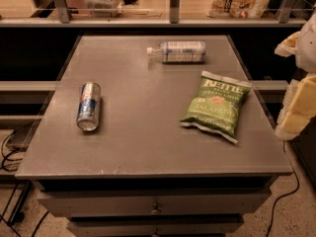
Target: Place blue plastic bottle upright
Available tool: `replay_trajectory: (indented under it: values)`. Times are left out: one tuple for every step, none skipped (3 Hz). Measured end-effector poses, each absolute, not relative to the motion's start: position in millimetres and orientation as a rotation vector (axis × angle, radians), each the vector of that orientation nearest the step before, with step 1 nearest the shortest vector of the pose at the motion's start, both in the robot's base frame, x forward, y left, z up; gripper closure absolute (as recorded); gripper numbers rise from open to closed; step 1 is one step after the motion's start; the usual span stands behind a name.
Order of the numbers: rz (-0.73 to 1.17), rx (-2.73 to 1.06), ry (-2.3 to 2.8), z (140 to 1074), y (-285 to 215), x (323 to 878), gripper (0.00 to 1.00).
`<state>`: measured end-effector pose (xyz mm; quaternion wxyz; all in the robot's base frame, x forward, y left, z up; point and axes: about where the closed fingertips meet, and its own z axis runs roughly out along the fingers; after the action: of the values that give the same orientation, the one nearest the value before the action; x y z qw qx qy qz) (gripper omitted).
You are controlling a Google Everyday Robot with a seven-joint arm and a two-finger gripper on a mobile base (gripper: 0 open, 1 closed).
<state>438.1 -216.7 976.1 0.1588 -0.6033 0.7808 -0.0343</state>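
You can read "KETTLE" and "JALAPENO" on the green chip bag [216,106]; pincer [298,107] stands right of it.

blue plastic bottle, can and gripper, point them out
blue plastic bottle [181,52]: camera view, on its label.
can [89,106]: camera view, mid-body.
gripper [298,110]: camera view, at the right edge, on its pale casing.

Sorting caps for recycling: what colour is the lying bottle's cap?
White cap, camera view. Gripper out of view; arm at right edge.

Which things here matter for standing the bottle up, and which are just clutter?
Job: blue plastic bottle, lying on its side, far end; pincer, at the right edge, beyond the table.
Lying about: can; green chip bag.
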Motion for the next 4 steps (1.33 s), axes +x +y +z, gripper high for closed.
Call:
replay_trajectory:
  values:
    - [-0.098, -1.725, 2.232, 976, -217, 438, 0.0]
    - [-0.121, -1.737, 2.221, 978, -216, 439, 0.0]
    - [-0.165, -1.812, 2.182, 979, -211, 449, 0.0]
    - [-0.221, -1.911, 2.123, 977, -201, 469, 0.0]
